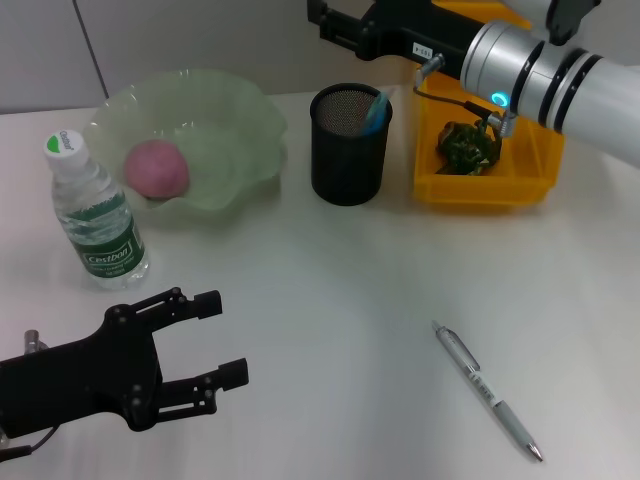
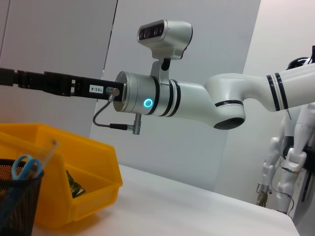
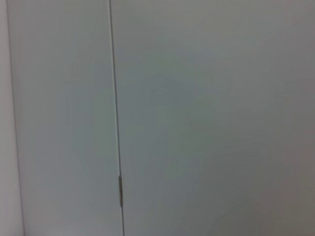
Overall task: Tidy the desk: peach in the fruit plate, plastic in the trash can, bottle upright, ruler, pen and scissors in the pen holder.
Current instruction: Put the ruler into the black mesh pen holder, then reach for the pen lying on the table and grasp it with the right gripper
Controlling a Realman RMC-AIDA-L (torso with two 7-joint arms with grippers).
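Observation:
A pink peach (image 1: 155,168) lies in the pale green fruit plate (image 1: 240,120). A water bottle (image 1: 95,215) stands upright to the left of the plate. The black mesh pen holder (image 1: 348,150) holds blue-handled scissors (image 1: 376,108); the left wrist view shows the scissors (image 2: 23,166) and a clear ruler (image 2: 48,149) in the holder. Green plastic (image 1: 463,146) lies in the yellow bin (image 1: 480,190). A silver pen (image 1: 487,390) lies on the table at the front right. My left gripper (image 1: 228,338) is open and empty, low at the front left. My right gripper (image 1: 335,25) is raised behind the pen holder.
The white table (image 1: 330,300) is bare between my left gripper and the pen. A wall stands close behind the table; the right wrist view shows only that wall. The right arm (image 2: 172,101) reaches across above the bin and the holder.

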